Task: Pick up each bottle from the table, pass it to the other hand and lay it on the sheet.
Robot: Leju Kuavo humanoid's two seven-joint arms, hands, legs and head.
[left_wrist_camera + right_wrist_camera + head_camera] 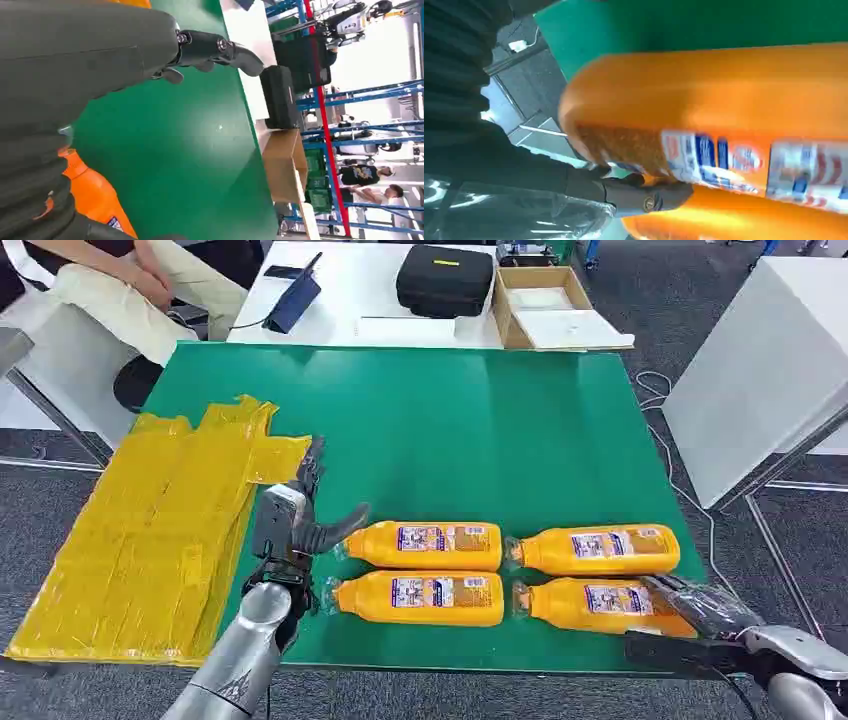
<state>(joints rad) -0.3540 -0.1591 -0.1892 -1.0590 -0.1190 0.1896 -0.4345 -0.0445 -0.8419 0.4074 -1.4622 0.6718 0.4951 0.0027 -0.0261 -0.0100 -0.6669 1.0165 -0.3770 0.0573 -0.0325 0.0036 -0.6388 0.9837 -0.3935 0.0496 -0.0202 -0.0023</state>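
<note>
Left hand (300, 525) raised, fingers spread, right hand (700, 605) low, outstretched

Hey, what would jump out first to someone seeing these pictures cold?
Four orange bottles lying in a two-by-two block near the front edge of the green table. Next, the crumpled yellow sheet draped over the table's left side. The right hand reaches onto the front right bottle.
</note>
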